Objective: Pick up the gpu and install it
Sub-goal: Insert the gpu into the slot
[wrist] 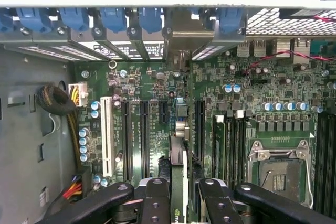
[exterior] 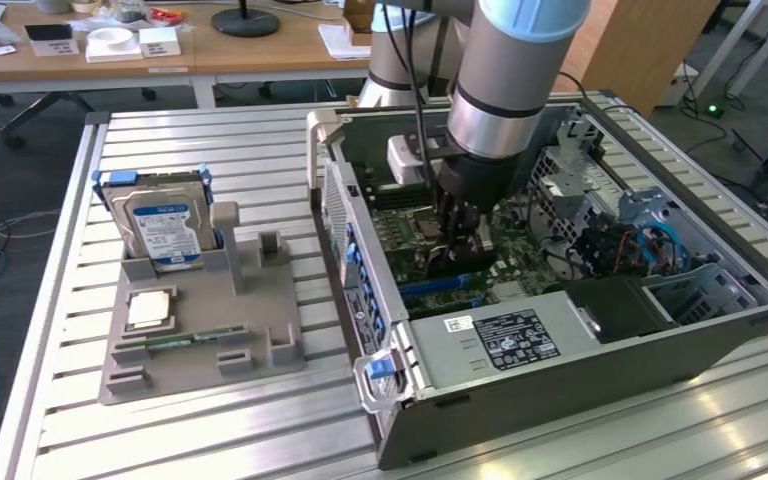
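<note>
Reaching straight down into the open computer case (exterior: pixel 558 340) at the centre of the exterior view, the gripper (exterior: pixel 462 240) was clenched on the gpu (wrist: pixel 178 182), its fingers (wrist: pixel 157 203) pinching the thin card from both sides. The card hung edge-on above the motherboard (wrist: pixel 152 93), apparently so that its lower edge could meet one of the long dark slots. Its metal bracket (wrist: pixel 181 38) pointed at the rear wall with the blue latches (wrist: pixel 113 19). I could not tell whether it was seated. Quarters looked tight: a white slot (wrist: pixel 107 135), small capacitors and a cable bundle (wrist: pixel 52 100) crowded the board, and the case walls hemmed in the arm. At the exterior view's left, well apart, the grey fixture (exterior: pixel 204 300) held a hard drive (exterior: pixel 168 225) and a memory stick (exterior: pixel 171 342).
</note>
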